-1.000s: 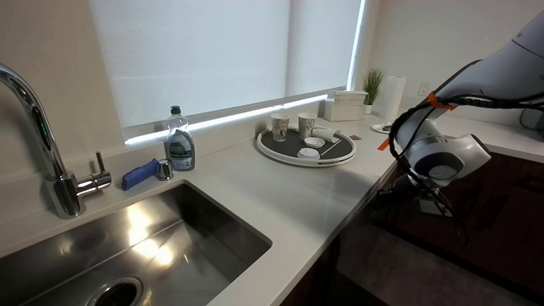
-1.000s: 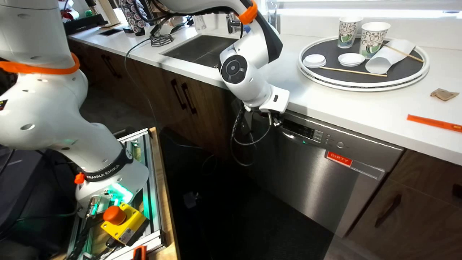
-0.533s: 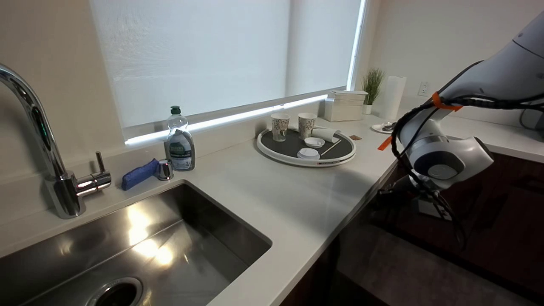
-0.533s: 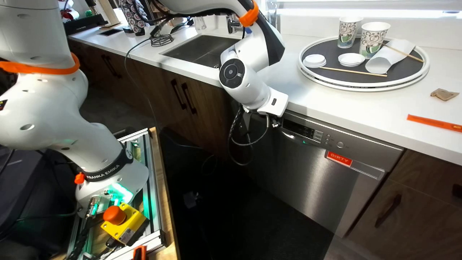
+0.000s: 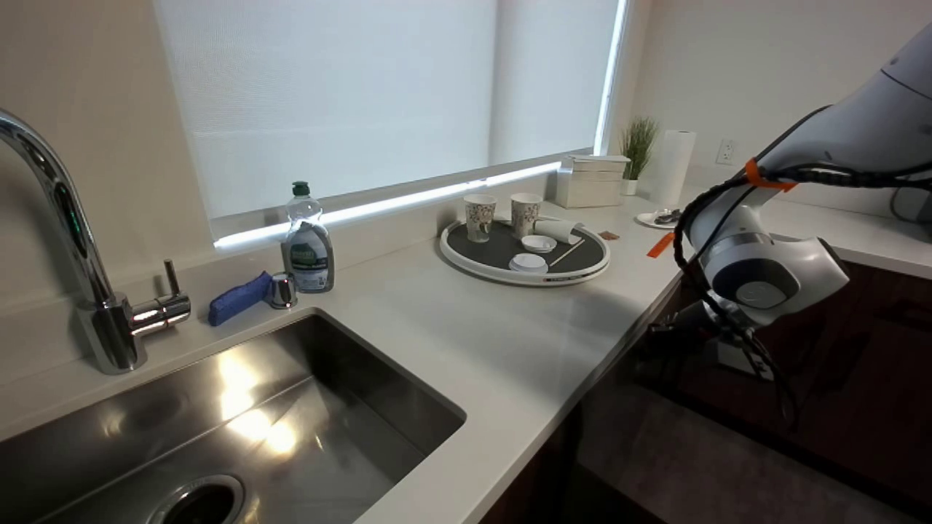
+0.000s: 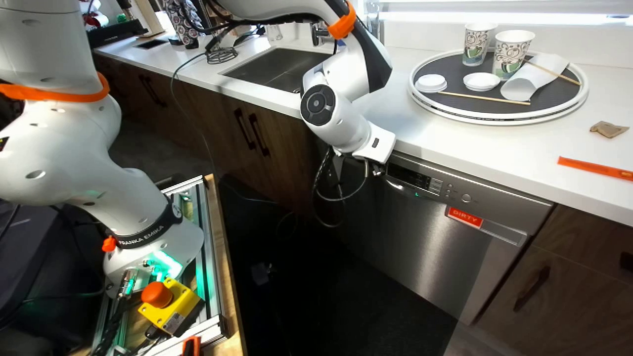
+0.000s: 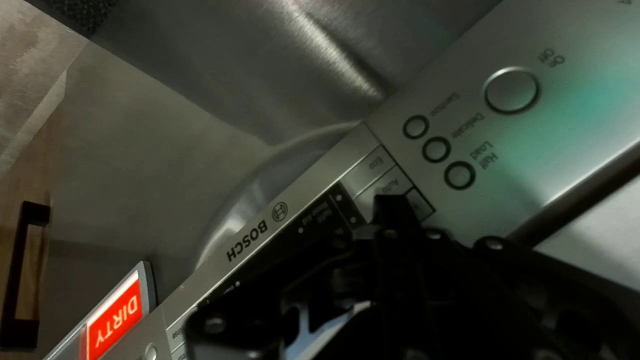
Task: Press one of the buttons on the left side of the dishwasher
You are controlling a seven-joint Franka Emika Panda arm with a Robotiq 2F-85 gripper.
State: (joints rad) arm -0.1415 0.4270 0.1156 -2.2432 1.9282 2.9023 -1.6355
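Note:
The dishwasher [image 6: 420,237] is a stainless-steel front under the counter in an exterior view. In the wrist view its Bosch panel [image 7: 470,130] stands upside down. The panel has a large round on/off button [image 7: 511,91], several small round buttons [image 7: 436,149] and rectangular Eco [image 7: 374,166] and Auto [image 7: 389,184] buttons. My dark gripper [image 7: 376,225] looks shut and empty, its tips over the lower edge of the Auto button and the rectangle beside it. I cannot tell whether they touch. The gripper [image 5: 664,336] is dim in an exterior view.
A white countertop [image 6: 435,138] overhangs the dishwasher, close above my hand. A red DIRTY sign [image 6: 465,217] is on the dishwasher front. A round tray [image 6: 499,116] with cups stands on the counter. Loose cables [image 6: 341,198] hang below the wrist.
The wrist and hand have shifted slightly and tilted a little lower in both exterior views. The gripper tips stay in nearly the same place. The dishwasher and counter items have not moved.

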